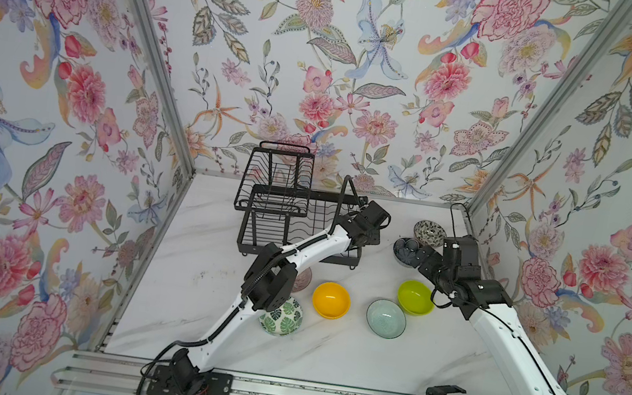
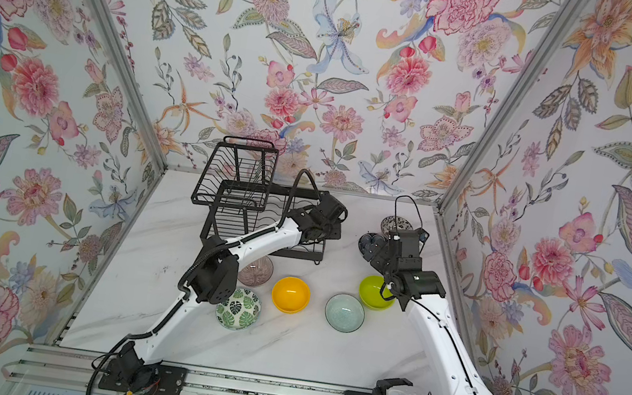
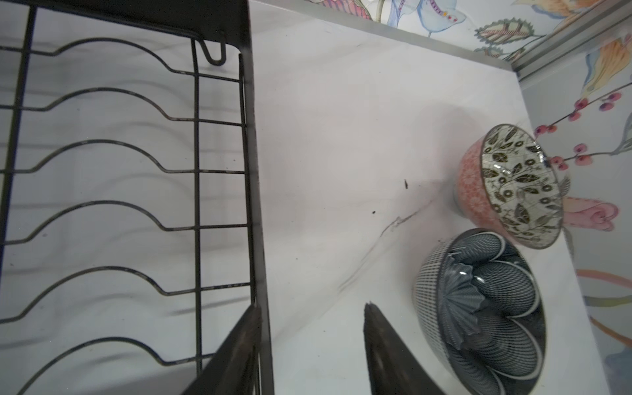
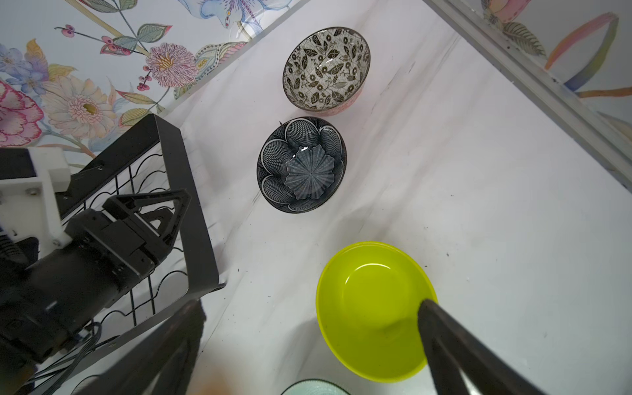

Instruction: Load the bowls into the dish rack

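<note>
Bowls (image 1: 331,299) all stand on the bench (image 1: 190,273) outside the dish rack (image 1: 251,246): five in front of it, two beside its right end. The left hand (image 3: 311,309) hangs over the rack's right rim, fingers (image 3: 383,342) parted, grasping nothing. The right hand (image 4: 313,304), spread wide and empty, hovers right of the rack near the lime bowl (image 4: 372,307).

open table (image 3: 342,136) between dish rack (image 3: 254,171), blue bowl (image 3: 485,307)

Black dish rack (image 4: 198,239), yellow bowl (image 1: 331,300), lime bowl (image 1: 415,297), green-leaf-on-white bowl (image 1: 286,320).
</note>
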`<move>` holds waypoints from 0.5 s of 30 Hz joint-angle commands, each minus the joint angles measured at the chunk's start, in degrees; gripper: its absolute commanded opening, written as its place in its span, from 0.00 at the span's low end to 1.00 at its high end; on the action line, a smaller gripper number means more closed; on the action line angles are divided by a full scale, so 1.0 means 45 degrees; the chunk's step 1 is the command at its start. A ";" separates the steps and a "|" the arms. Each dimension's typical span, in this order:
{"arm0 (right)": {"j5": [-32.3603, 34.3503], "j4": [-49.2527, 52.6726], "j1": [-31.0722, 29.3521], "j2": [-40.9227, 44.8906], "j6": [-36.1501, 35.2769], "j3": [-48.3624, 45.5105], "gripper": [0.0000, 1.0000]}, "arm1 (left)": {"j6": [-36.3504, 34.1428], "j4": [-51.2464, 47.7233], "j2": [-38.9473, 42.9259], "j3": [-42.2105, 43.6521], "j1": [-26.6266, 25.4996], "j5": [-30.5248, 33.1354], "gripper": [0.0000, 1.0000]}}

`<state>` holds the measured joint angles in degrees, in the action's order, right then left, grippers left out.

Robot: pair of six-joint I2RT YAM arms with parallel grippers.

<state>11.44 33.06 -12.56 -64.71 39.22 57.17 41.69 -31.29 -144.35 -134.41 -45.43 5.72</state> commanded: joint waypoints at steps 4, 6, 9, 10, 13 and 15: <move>-0.0762 -0.0026 0.0502 -0.0731 -0.0351 0.0708 0.99 | 0.0217 -0.0603 0.2302 -0.0914 0.0735 -0.0505 0.98; -0.0727 -0.0275 0.0561 -0.1195 -0.0423 0.0931 0.99 | 0.0055 -0.0770 0.3207 -0.1217 0.0953 -0.0273 0.99; -0.1131 -0.0945 0.0511 -0.1973 -0.0465 0.1203 0.99 | -0.0791 -0.0713 0.4691 -0.1427 0.1236 0.0255 0.99; -0.1359 -0.1156 0.0400 -0.2352 -0.0548 0.1358 0.99 | -0.1109 -0.0748 0.5210 -0.1418 0.1344 0.0470 0.99; -0.1722 -0.1447 -0.0063 -0.3685 -0.1122 0.2099 0.99 | -0.1892 -0.1079 0.6750 -0.0956 0.1799 0.1106 0.99; -0.1851 -0.1508 -0.0569 -0.4761 -0.1611 0.2743 0.99 | -0.2161 -0.1494 0.8068 -0.0102 0.2315 0.1968 0.99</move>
<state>5.58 28.49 -12.62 -81.71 35.75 65.91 36.53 -34.70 -115.98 -137.21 -37.19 8.69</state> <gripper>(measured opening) 0.989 0.989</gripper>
